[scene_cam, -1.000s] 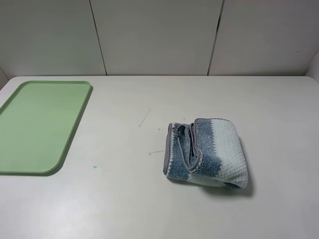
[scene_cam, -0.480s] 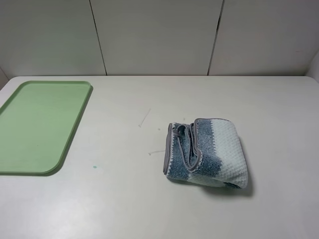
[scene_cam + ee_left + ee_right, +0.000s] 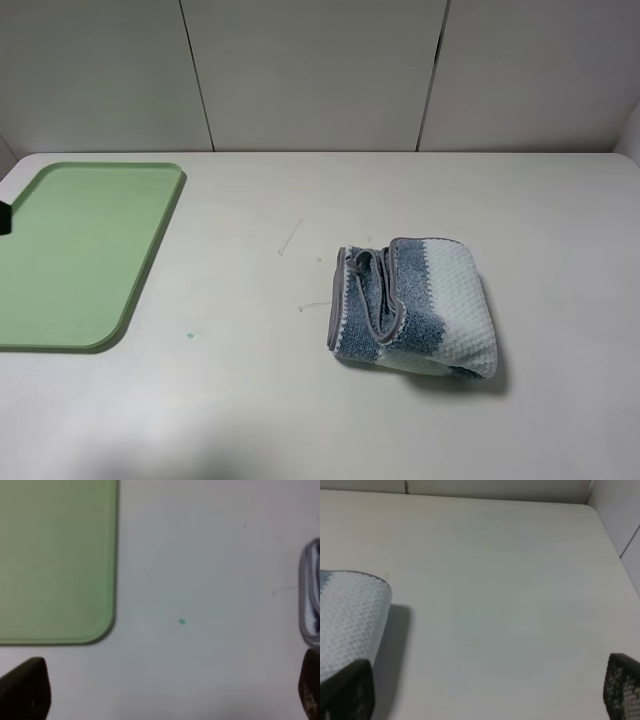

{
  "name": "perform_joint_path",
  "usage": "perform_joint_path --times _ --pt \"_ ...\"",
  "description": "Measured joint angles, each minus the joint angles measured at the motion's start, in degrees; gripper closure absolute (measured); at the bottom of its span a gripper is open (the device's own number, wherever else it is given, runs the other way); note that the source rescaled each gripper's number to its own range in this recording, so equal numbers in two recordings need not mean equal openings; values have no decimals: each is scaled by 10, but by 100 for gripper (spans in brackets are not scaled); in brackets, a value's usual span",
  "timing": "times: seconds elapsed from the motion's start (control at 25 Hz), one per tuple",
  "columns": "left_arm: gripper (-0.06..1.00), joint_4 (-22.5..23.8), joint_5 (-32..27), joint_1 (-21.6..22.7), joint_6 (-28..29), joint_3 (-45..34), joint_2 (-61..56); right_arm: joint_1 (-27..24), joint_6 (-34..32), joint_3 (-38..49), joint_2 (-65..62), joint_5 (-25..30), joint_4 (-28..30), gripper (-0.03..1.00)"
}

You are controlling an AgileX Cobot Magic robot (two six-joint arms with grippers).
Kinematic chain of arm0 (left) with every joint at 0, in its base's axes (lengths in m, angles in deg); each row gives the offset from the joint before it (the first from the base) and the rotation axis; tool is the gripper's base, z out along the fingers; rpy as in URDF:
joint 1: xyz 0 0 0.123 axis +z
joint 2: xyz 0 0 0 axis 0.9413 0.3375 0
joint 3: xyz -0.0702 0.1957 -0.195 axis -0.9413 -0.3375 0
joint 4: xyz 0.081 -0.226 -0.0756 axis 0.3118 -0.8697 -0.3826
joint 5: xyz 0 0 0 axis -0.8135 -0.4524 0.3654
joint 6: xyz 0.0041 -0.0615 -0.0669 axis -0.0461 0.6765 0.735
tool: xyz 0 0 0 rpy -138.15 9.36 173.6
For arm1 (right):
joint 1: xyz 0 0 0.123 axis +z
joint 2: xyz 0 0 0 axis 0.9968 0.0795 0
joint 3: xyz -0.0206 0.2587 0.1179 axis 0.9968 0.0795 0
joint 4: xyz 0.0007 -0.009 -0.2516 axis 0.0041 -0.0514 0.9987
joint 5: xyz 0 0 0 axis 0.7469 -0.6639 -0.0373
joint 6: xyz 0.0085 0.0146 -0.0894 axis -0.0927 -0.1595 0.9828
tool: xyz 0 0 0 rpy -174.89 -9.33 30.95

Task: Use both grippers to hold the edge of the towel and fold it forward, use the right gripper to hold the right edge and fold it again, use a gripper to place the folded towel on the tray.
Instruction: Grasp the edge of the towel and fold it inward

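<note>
Left end effector (image 3: 167,690) is spread wide and empty. A dark bit (image 3: 3,216), probably its arm, just poked into the high view over the tray (image 3: 90,250). The towel (image 3: 415,305) hasn't budged. It's bunched on the surface (image 3: 250,400), right by one finger of the right end effector (image 3: 485,690), which is also wide. My guess is the pickup is starting.

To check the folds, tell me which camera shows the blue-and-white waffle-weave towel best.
The exterior high view: the whole folded blue-and-white waffle-weave towel lies in plain sight. The left wrist view catches only a thin edge; the right wrist view, one white corner.
</note>
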Motion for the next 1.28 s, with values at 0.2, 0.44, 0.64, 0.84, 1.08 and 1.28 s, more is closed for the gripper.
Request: perform_joint_path --times 0.2,0.44,0.64,0.84,1.08,1.28 --pt "-6 -15 55 -72 -8 22 123 0 0 0 0 0 0 -3" --pt "-6 -18 126 -184 7 69 258 0 0 0 0 0 0 -3" --pt "-6 -18 172 -273 38 117 366 0 0 0 0 0 0 -3" --pt "-6 -19 210 -346 75 166 457 0 0 0 0 0 0 -3" --pt "-6 -19 252 -421 119 216 550 0 0 0 0 0 0 -3" --pt "-6 -19 302 -470 161 247 614 0 -1 0 0 0 0 -3"
